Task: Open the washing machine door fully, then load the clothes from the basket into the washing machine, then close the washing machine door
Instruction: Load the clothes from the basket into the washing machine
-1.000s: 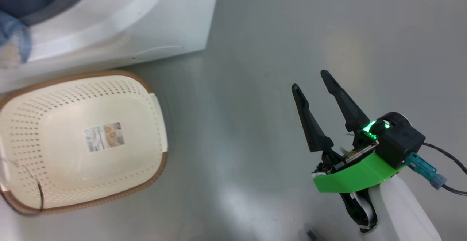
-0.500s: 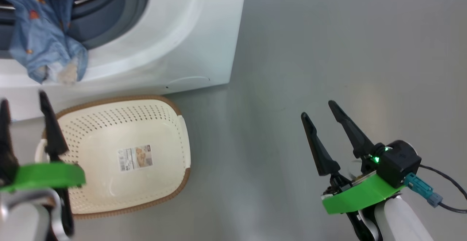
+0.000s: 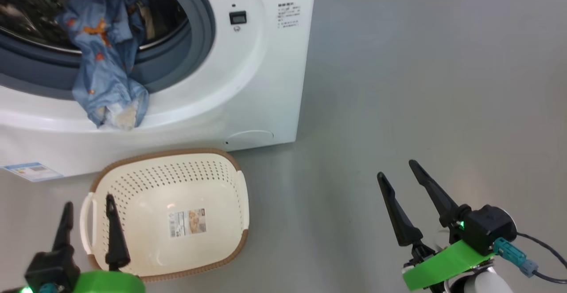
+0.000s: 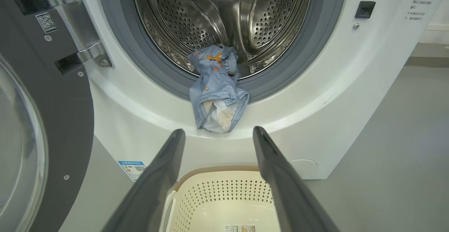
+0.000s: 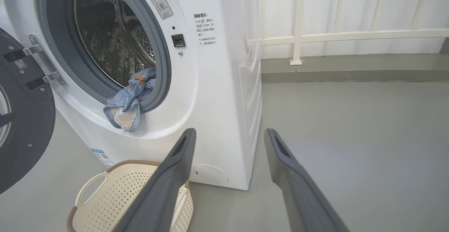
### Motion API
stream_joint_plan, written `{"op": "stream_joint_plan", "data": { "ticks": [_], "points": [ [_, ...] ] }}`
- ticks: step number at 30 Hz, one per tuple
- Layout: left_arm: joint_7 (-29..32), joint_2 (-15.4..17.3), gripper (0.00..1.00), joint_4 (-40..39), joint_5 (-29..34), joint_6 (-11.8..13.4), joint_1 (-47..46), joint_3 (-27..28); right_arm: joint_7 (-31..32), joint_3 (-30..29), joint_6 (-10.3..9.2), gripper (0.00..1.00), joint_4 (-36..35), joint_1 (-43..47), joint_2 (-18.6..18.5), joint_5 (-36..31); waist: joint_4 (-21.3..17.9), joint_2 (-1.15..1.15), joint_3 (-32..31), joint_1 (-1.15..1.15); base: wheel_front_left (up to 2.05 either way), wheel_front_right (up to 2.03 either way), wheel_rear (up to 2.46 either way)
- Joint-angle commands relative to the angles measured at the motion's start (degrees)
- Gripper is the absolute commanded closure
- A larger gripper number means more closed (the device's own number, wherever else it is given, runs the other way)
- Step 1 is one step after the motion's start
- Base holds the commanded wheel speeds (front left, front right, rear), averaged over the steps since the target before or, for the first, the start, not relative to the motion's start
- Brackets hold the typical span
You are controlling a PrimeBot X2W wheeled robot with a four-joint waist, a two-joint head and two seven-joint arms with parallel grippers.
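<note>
Left wrist view: clothes [image 4: 215, 95] lengthwise over seal [image 4: 115, 42], cuff down; left claw [image 4: 218, 131], right claw [image 5: 229, 131] released.

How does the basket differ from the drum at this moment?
The basket is cream plastic; the drum is shiny steel. The basket opens upward and stands on the floor; the drum opens sideways, inside the washer. The basket holds a paper label and no clothes; the drum holds part of the blue clothes, which hang out over the grey seal. Both have walls full of small holes.
</note>
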Motion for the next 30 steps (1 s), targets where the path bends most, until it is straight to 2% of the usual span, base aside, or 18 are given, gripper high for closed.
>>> {"op": "stream_joint_plan", "data": {
  "ticks": [1, 13, 30],
  "points": [
    [0.2, 0.9, 0.0, -1.8, 0.8, 0.9, 0.2, 1.7, 0.3, 1.0, 0.09, 0.0, -1.7, 1.2, -0.2, -0.6, 0.9, 0.0, -2.6, 0.0, 0.0, 0.0, 0.0],
    [1.1, 0.5, 0.0, -2.9, 0.7, 0.9, 1.9, -0.3, 1.9, 0.3, 0.09, 0.0, -3.2, 3.4, 0.5, -1.1, 1.7, 0.0, -4.8, 0.0, 0.0, 0.0, 0.0],
    [2.0, 0.1, 0.0, -2.3, 0.0, 0.9, 0.0, -0.9, 2.2, 0.4, 0.09, 0.0, -4.0, 2.5, 0.3, -1.2, 2.3, 0.0, -3.2, 0.0, 0.0, 0.0, 0.0]
  ]
}}
